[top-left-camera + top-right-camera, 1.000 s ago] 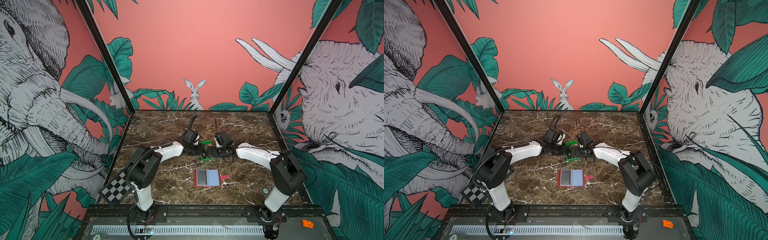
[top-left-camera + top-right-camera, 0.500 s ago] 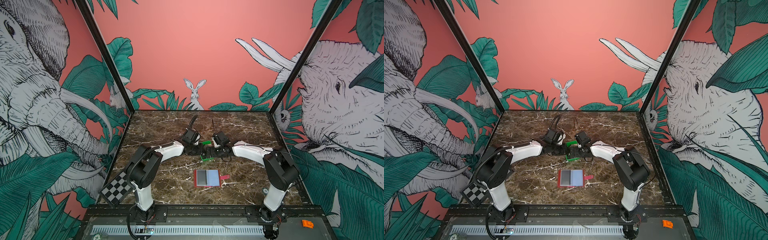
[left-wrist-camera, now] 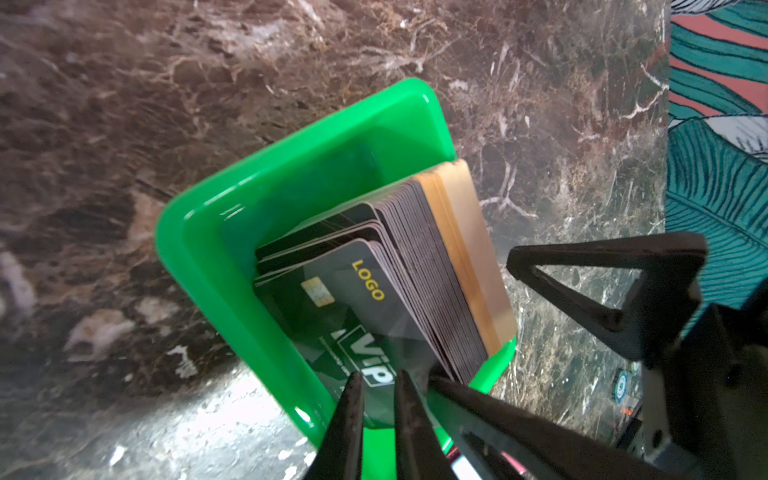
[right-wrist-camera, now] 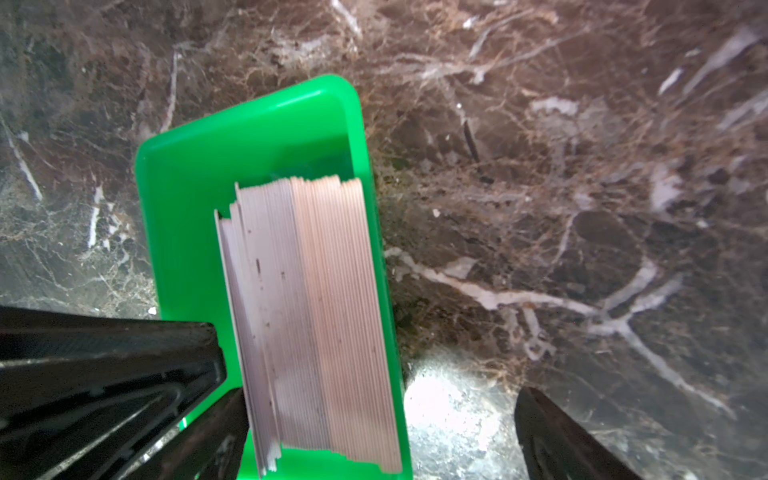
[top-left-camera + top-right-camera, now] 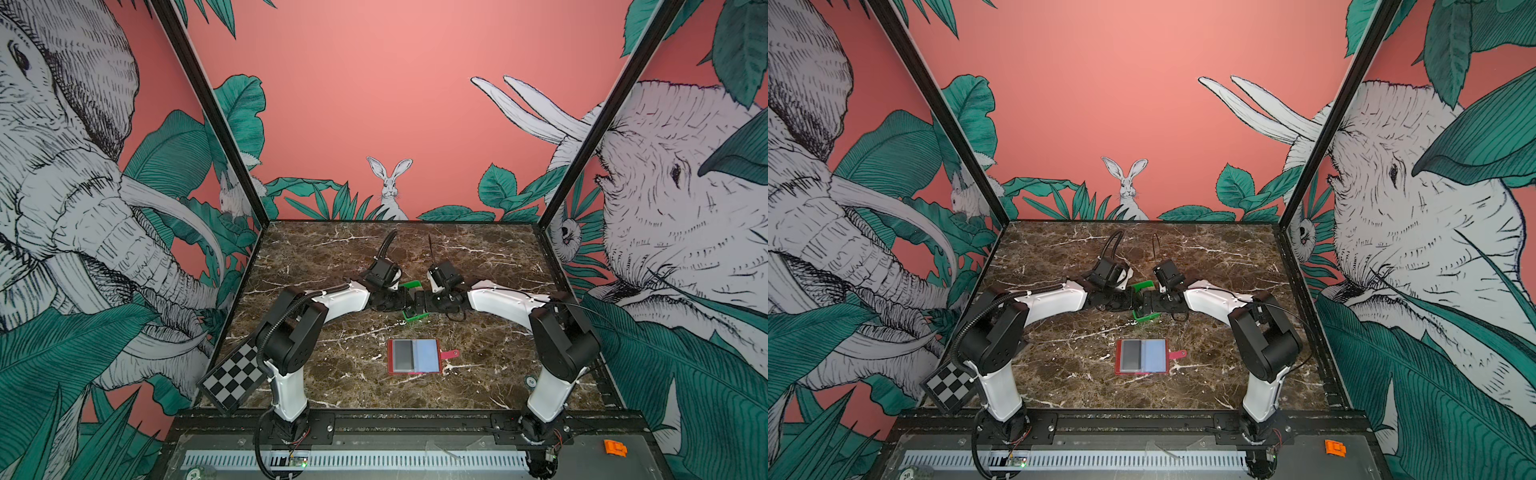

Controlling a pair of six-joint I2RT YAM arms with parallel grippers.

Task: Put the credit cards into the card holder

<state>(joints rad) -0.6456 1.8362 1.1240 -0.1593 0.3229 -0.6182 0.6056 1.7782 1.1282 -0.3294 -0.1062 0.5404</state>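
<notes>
Dark brown marble table, veined white. Around the middle, a green plastic tray sitting on the stone. Nearer the front, well apart from the tray, a red card holder lying open, grey and pale blue pockets up, tab pointing right. Small round disc by the front right.

**Arm hardware: appearance notes**

Logged left arm and right arm: glossy white link shells, bulky black joint housings. Black corrugated conduit along left. Thin black cable rising off right wrist. Right tool: matte black ribbed fingers.
</notes>
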